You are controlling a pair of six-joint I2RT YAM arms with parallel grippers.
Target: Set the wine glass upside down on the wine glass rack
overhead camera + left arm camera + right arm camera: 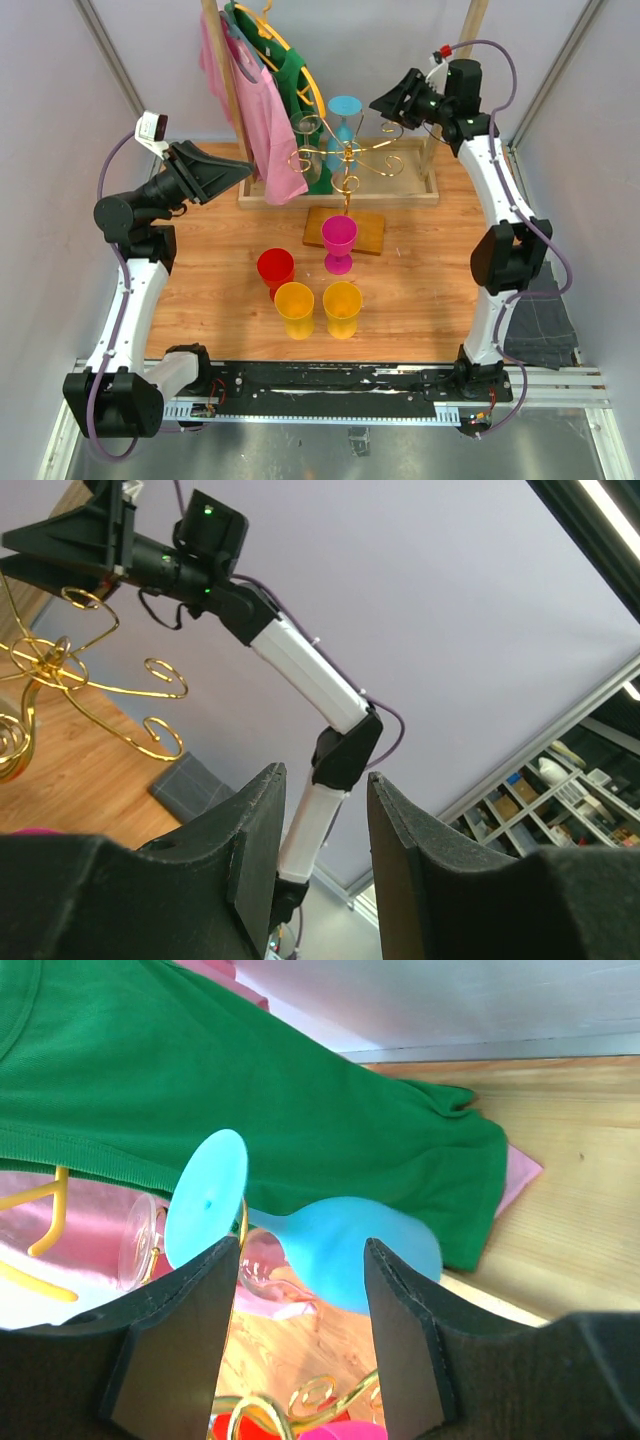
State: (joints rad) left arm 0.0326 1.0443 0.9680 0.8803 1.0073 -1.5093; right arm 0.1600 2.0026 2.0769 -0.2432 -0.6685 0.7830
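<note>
Glass: blue wine glass [345, 1250], inverted, at 12 o'clock of thin gold wire rack [347, 160].
Handling: probably light, stiff, slick; take the stem.
Pincers: right gripper [300, 1250], left gripper [325, 775] both apart, empty.

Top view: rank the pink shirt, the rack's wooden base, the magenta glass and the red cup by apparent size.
1. pink shirt
2. rack's wooden base
3. magenta glass and red cup: look alike, left unranked.

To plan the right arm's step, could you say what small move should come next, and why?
Probably draw the right hand straight back: it is open, and the blue glass appears to hang upside down on the rack already.
</note>
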